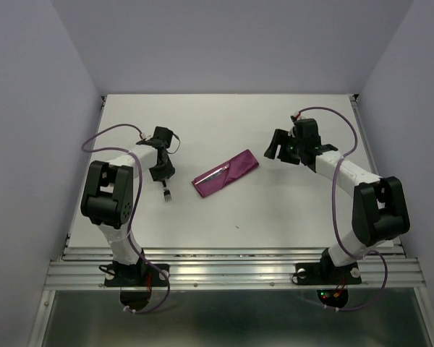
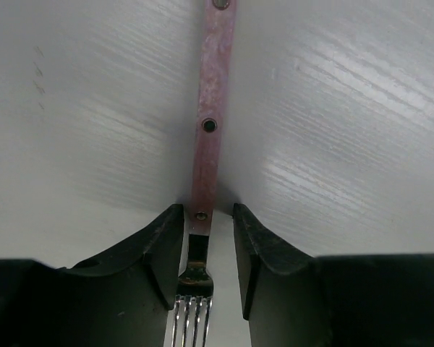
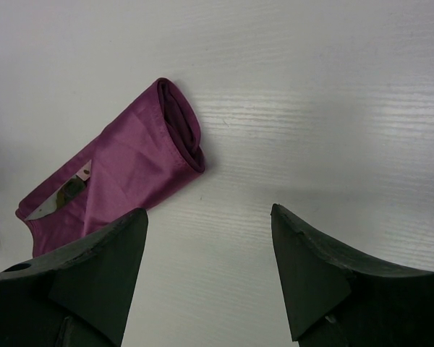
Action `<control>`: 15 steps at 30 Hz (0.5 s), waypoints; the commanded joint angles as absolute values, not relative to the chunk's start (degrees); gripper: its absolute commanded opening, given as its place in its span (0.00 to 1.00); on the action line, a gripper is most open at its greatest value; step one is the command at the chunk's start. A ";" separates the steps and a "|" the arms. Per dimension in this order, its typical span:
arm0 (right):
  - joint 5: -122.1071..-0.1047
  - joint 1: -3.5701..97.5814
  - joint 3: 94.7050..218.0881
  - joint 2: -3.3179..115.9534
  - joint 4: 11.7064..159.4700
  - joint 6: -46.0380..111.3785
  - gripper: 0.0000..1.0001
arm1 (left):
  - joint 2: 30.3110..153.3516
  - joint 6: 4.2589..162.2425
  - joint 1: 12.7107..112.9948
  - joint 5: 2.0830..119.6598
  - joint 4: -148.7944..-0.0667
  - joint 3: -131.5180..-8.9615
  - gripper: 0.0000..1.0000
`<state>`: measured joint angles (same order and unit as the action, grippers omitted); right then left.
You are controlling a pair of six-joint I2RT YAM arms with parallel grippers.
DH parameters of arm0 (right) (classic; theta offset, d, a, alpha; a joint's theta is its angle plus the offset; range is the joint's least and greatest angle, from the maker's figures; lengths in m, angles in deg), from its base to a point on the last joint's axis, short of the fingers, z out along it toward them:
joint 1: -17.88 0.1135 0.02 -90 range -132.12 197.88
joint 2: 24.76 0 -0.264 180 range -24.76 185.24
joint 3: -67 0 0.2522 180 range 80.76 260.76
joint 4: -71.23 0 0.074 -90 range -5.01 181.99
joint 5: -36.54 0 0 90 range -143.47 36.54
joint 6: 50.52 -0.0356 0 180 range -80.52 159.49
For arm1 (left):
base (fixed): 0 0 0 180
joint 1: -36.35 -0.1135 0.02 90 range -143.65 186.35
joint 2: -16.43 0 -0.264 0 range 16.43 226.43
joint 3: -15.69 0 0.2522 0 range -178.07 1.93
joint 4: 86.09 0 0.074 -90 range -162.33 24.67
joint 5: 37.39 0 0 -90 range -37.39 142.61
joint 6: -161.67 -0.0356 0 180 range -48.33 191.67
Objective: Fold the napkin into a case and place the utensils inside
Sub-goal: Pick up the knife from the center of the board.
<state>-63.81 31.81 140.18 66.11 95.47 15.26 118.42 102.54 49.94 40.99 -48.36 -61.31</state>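
The napkin is folded into a case (image 1: 226, 173), a narrow, flat pouch of plain burgundy-purple cloth. It lies near the middle of the table (image 1: 275, 217), slanted, with one end toward the near left corner and the other toward the far right corner. The far right end is a rolled fold. At the other end a knife (image 3: 58, 199) is tucked inside, and its metal blade and the start of its handle show. The fork (image 2: 206, 144) lies flat on the bare table, left of the case and well apart from it. It has a pinkish riveted handle, and its metal tines point at the near edge.
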 commanded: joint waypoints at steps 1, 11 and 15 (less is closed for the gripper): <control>-64.10 31.59 141.67 66.38 94.40 15.14 0.75 | 120.92 102.08 49.19 40.13 -50.44 -61.61 0.44; -63.40 31.59 141.84 66.64 94.40 15.05 0.75 | 123.91 98.22 49.01 40.48 -49.92 -64.95 0.00; -63.48 31.59 146.05 71.10 97.90 15.05 0.75 | 122.08 92.86 49.45 42.41 -51.05 -65.57 0.00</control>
<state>-63.73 31.81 140.84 67.09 96.04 15.26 121.70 98.41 49.37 40.60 -50.96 -65.05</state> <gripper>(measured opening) 0.746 0.083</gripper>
